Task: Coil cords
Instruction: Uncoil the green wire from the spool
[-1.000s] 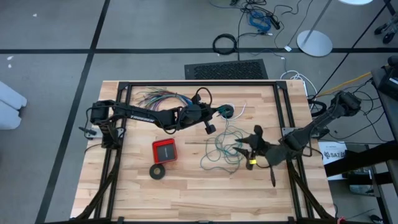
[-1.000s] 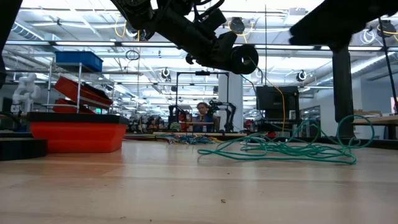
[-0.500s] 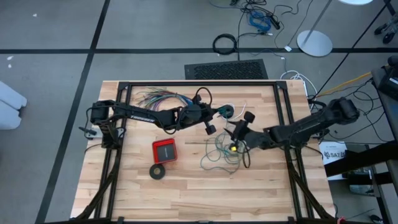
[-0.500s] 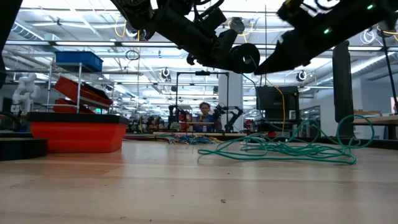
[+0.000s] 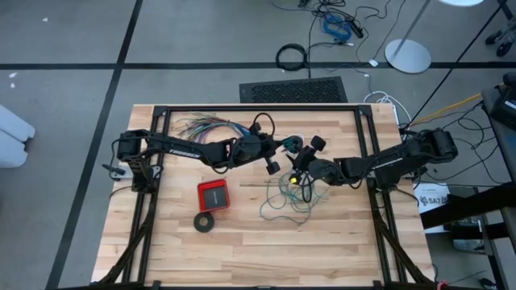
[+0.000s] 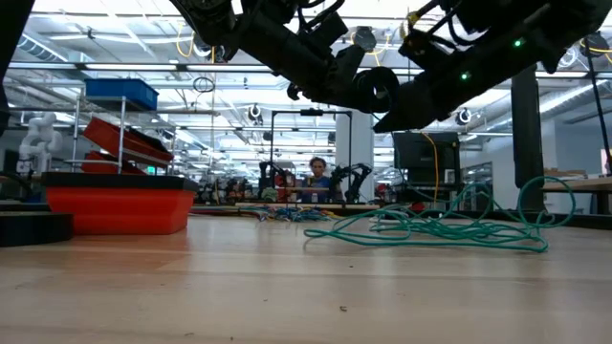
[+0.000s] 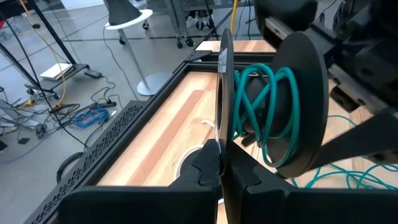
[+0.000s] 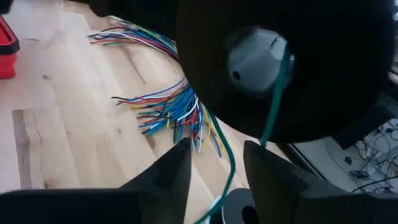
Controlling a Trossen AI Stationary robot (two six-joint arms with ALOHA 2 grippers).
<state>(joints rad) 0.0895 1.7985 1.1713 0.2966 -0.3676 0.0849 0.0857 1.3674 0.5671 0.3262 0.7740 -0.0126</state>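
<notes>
My left gripper (image 5: 278,153) is shut on a black spool (image 5: 293,145) held above the table's far middle. Teal wire (image 7: 267,106) is wound on the spool's hub. From there the wire runs down to a loose teal tangle (image 5: 286,197) lying on the table. My right gripper (image 5: 301,163) is open just right of the spool. A strand of the teal wire (image 8: 229,167) passes between its fingers; I cannot tell whether they touch it. A white cord (image 7: 186,163) with a small round black piece (image 8: 239,210) lies on the table below the spool. My left gripper pinches the rim of one thin flange (image 7: 222,134) of the spool between its two fingers. The fingers come level from the table's left. The flange stands on edge and the spool (image 6: 373,91) is lifted clear of the table.
A fanned bundle of many-coloured wires (image 5: 205,126) lies at the far left. A red box (image 5: 214,195) and a black tape ring (image 5: 204,221) sit left of the tangle. Black frame rails (image 5: 258,107) run along the table's edges.
My right gripper has gone from the table's right side toward the left and far edges, over the teal tangle, up to the spool. My left gripper and the spool have kept still.
</notes>
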